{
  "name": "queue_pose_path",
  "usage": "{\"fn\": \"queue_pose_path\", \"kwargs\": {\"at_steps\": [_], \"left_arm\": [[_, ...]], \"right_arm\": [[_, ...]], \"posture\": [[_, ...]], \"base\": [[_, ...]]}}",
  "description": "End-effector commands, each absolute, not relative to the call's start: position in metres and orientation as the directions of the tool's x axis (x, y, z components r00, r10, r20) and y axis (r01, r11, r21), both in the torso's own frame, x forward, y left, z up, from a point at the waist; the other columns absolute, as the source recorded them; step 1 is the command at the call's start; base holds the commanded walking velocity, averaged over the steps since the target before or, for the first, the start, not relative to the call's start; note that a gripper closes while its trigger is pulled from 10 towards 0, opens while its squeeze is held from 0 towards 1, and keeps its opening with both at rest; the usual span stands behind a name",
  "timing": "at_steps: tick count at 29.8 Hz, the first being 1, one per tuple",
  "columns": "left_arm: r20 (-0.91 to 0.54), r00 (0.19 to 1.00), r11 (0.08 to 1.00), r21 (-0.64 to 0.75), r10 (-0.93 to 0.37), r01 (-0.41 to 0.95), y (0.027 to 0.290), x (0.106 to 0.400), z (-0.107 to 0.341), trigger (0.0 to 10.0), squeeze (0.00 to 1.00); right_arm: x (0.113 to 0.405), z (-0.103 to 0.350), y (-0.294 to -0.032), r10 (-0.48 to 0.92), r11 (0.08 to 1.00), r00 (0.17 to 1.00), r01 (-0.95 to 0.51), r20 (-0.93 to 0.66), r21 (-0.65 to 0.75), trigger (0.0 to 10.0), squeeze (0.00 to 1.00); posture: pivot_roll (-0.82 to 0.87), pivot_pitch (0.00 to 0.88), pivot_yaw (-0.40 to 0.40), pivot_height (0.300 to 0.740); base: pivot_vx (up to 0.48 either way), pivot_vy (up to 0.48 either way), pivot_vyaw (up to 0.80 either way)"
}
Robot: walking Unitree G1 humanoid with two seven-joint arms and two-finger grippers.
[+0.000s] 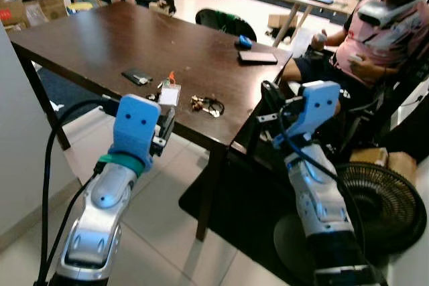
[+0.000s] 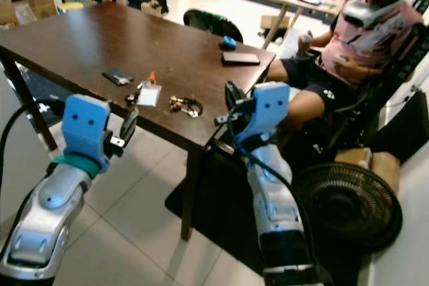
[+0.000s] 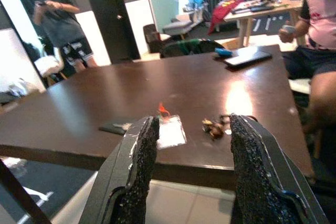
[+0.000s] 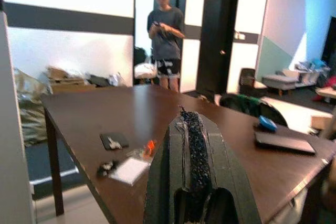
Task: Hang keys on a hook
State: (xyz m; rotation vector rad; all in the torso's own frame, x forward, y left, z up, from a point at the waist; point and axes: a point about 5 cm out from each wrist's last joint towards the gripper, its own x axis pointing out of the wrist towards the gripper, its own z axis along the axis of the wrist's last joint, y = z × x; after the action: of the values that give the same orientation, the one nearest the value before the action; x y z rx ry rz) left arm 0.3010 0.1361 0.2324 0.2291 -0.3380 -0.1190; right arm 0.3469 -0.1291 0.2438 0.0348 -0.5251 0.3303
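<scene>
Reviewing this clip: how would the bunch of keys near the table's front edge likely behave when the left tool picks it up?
The keys look like a loose cluster on a ring, so they would probably flop and dangle rather than lift stiffly. They lie flat on the smooth table, so they may slide when nudged. The open left tool faces them from just off the edge; a pinch on one key might let the rest swing.

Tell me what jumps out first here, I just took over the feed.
The dark table dominates, with the keys and a clear badge near its front edge. The left gripper hangs open just short of that edge, the right gripper shut beside it. A seated person is at the table's right end.
</scene>
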Motion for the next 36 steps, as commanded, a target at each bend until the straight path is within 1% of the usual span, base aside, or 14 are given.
{"fn": "queue_pose_path", "kwargs": {"at_steps": [1,8,19,22,23,25,26,27,28,30,31,32,33,36], "left_arm": [[0.303,0.94,0.965,0.251,-0.156,0.079,0.135,0.301,0.228,10.0,0.0],[0.303,0.94,0.964,0.254,-0.157,0.079,0.135,0.301,0.229,10.0,0.0],[0.303,0.94,0.962,0.262,-0.159,0.078,0.135,0.301,0.229,10.0,0.0],[0.278,0.94,0.952,0.284,-0.199,0.117,0.134,0.301,0.227,10.0,0.0],[0.263,0.939,0.945,0.294,-0.221,0.14,0.133,0.301,0.226,10.0,0.0],[0.176,0.926,0.905,0.335,-0.334,0.263,0.127,0.297,0.216,10.0,0.0],[0.176,0.926,0.905,0.335,-0.334,0.263,0.127,0.297,0.216,10.0,0.0],[0.12,0.91,0.874,0.353,-0.396,0.334,0.123,0.294,0.208,10.0,0.0],[0.12,0.91,0.874,0.353,-0.396,0.334,0.123,0.294,0.208,10.0,0.0],[0.015,0.848,0.778,0.406,-0.529,0.478,0.112,0.28,0.192,10.0,0.0],[0.015,0.848,0.778,0.406,-0.529,0.478,0.112,0.28,0.192,10.0,0.0],[-0.019,0.828,0.75,0.413,-0.561,0.517,0.109,0.276,0.186,10.0,0.0],[-0.027,0.821,0.744,0.407,-0.571,0.53,0.106,0.274,0.185,10.0,0.0],[-0.023,0.822,0.749,0.397,-0.569,0.53,0.105,0.274,0.185,10.0,0.0]], "right_arm": [[0.346,0.241,-0.131,0.298,0.948,0.817,-0.313,0.494,-0.056,10.0,0.0],[0.346,0.241,-0.131,0.299,0.948,0.817,-0.312,0.493,-0.056,10.0,0.0],[0.346,0.24,-0.13,0.311,0.945,0.817,-0.321,0.486,-0.067,10.0,0.0],[0.347,0.237,-0.132,0.326,0.943,0.828,-0.321,0.457,-0.091,10.0,0.0],[0.348,0.235,-0.133,0.332,0.942,0.835,-0.32,0.44,-0.103,10.0,0.0],[0.353,0.226,-0.14,0.35,0.936,0.866,-0.31,0.358,-0.166,10.0,0.0],[0.353,0.226,-0.14,0.35,0.936,0.866,-0.31,0.358,-0.166,10.0,0.0],[0.356,0.215,-0.145,0.369,0.926,0.893,-0.33,0.255,-0.185,10.0,0.0],[0.356,0.215,-0.145,0.369,0.926,0.893,-0.33,0.255,-0.185,10.0,0.0],[0.358,0.191,-0.161,0.397,0.904,0.915,-0.377,0.069,-0.203,10.0,0.0],[0.358,0.191,-0.161,0.397,0.904,0.915,-0.377,0.069,-0.203,10.0,0.0],[0.357,0.184,-0.17,0.405,0.904,0.914,-0.399,0.011,-0.151,10.0,0.0],[0.355,0.178,-0.179,0.407,0.905,0.913,-0.407,-0.031,-0.122,10.0,0.0],[0.353,0.174,-0.186,0.407,0.908,0.911,-0.411,-0.062,-0.081,10.0,0.0]], "posture": [[0.08,0.044,0.023,0.74],[0.08,0.054,0.026,0.74],[0.08,0.059,0.025,0.74],[0.08,0.062,0.022,0.74],[0.08,0.063,0.021,0.74],[0.08,0.063,0.019,0.74],[0.08,0.063,0.019,0.74],[0.08,0.063,0.018,0.74],[0.08,0.063,0.018,0.74],[0.07,0.067,0.012,0.74],[0.07,0.067,0.012,0.74],[0.07,0.069,0.011,0.74],[0.06,0.069,0.011,0.74],[0.06,0.069,0.011,0.74]], "base": [[0.48,0.0,0.0],[0.48,0.0,0.0],[0.349,0.0,0.0],[0.097,0.0,0.0],[0.0,0.0,0.0],[0.0,0.0,0.0],[0.0,0.0,0.0],[0.0,0.0,0.0],[0.0,0.0,0.0],[0.0,0.0,0.0],[0.0,0.0,0.0],[0.0,0.0,0.0],[0.0,0.0,0.0],[0.0,0.0,0.0]]}}
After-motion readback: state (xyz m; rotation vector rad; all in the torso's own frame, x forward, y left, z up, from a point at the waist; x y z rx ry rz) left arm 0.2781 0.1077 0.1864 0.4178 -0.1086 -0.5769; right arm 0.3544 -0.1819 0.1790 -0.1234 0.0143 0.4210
